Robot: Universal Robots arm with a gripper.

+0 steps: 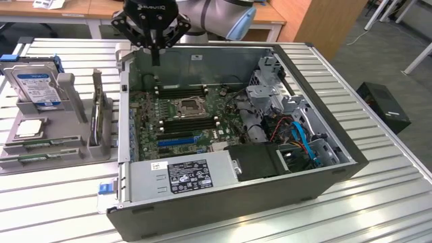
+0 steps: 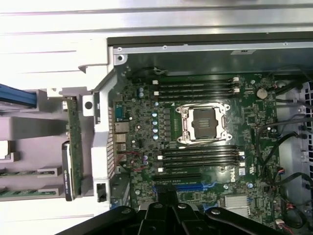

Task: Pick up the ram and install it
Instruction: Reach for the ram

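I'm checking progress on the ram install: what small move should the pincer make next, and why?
Probably swing toward the exterior view's left, over the grey tray: the pincer hangs shut and empty above the open case, while the ram lies in that tray.

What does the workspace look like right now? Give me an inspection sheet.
Surface: slatted metal table bearing open computer case and grey tray.
Job's things: two ram sticks lie in the tray; memory slots look empty.
Clutter: hard drive, processor chip on the tray.
Claw: shut, above the motherboard, holding no ram.
Cables: blue and orange leads inside the case.
Surroundings: wooden desks, black box on floor.
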